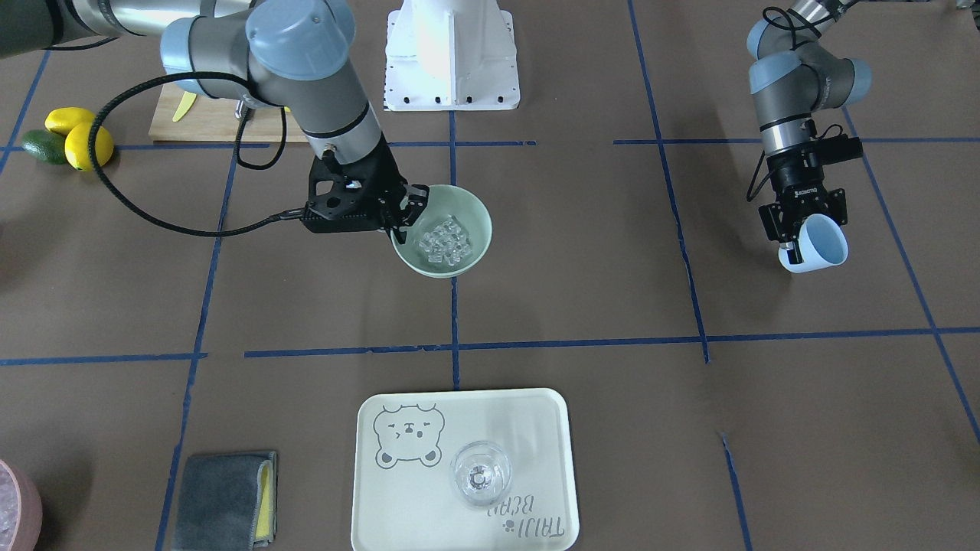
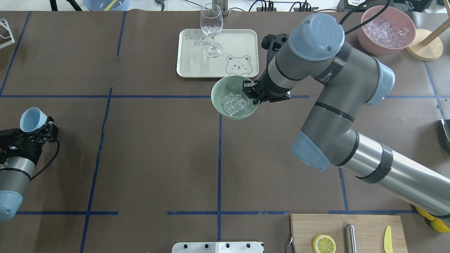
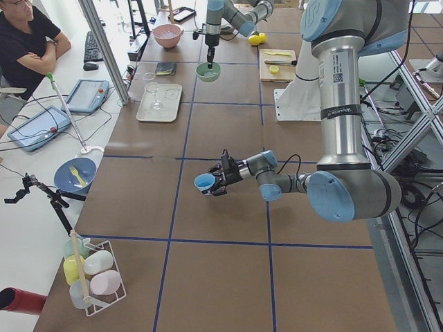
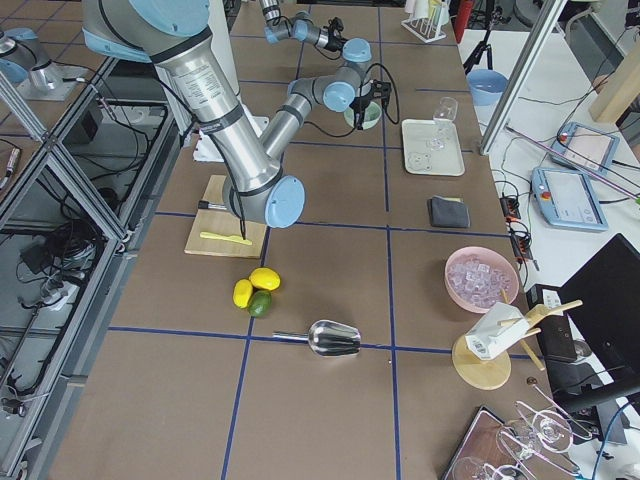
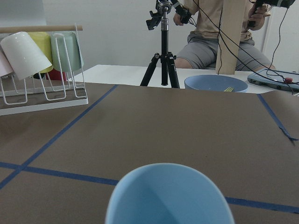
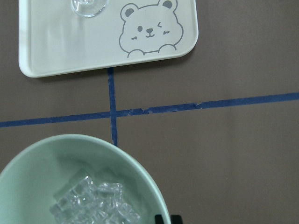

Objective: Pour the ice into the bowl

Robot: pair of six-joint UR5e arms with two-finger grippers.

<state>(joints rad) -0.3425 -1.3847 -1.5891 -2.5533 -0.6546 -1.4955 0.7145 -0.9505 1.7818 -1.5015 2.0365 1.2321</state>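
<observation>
The mint-green bowl [image 2: 218,102] holds the ice [image 2: 233,103], a heap of clear cubes, near the table's middle. My right gripper [image 2: 251,94] is shut on the bowl's rim on the robot's right. The front-facing view shows the bowl [image 1: 476,216], the ice [image 1: 445,241] and this gripper [image 1: 400,218]. The right wrist view shows the bowl's rim [image 6: 70,140] and the ice [image 6: 93,207]. My left gripper [image 2: 41,130] is shut on a light blue cup [image 2: 31,118], tilted on its side, far to the left. The cup [image 5: 170,196] looks empty in the left wrist view.
A pale tray [image 2: 242,38] with a wine glass [image 2: 211,30] lies just beyond the bowl. A pink bowl of ice [image 2: 365,45] stands at the far right. A cutting board [image 2: 306,232] with a lemon half lies near the robot. A grey cloth [image 1: 222,501] lies right of the tray.
</observation>
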